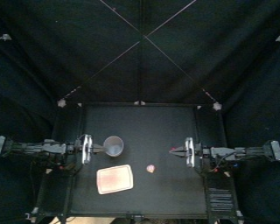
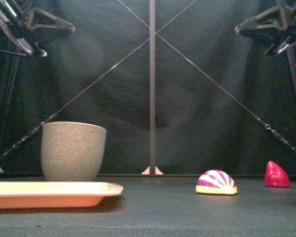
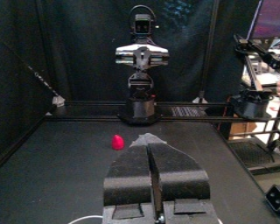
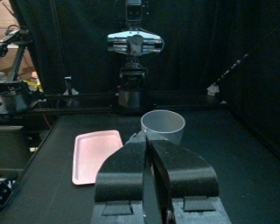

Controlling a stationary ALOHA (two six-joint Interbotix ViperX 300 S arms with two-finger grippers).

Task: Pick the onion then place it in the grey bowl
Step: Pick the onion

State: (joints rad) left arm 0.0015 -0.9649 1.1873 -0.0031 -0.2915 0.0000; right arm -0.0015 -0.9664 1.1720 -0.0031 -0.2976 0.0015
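The onion (image 2: 216, 181), a small dome striped pink, white and yellow, lies on the table right of centre; from above it shows as a small spot (image 1: 152, 167). The tall grey speckled cup (image 2: 73, 150) stands upright at the left (image 1: 113, 147), and the right wrist view shows it just past the jaws (image 4: 164, 124). My left gripper (image 1: 87, 149) rests at the table's left side, shut and empty (image 3: 150, 140). My right gripper (image 1: 189, 154) rests at the right side, also shut on nothing (image 4: 150, 140). Both hang well above the table, apart from the onion.
A flat pink tray (image 2: 52, 193) lies in front of the cup, near the front edge (image 1: 115, 179) (image 4: 95, 153). A small red toy (image 2: 276, 174) stands at the far right, behind the onion (image 3: 116, 141).
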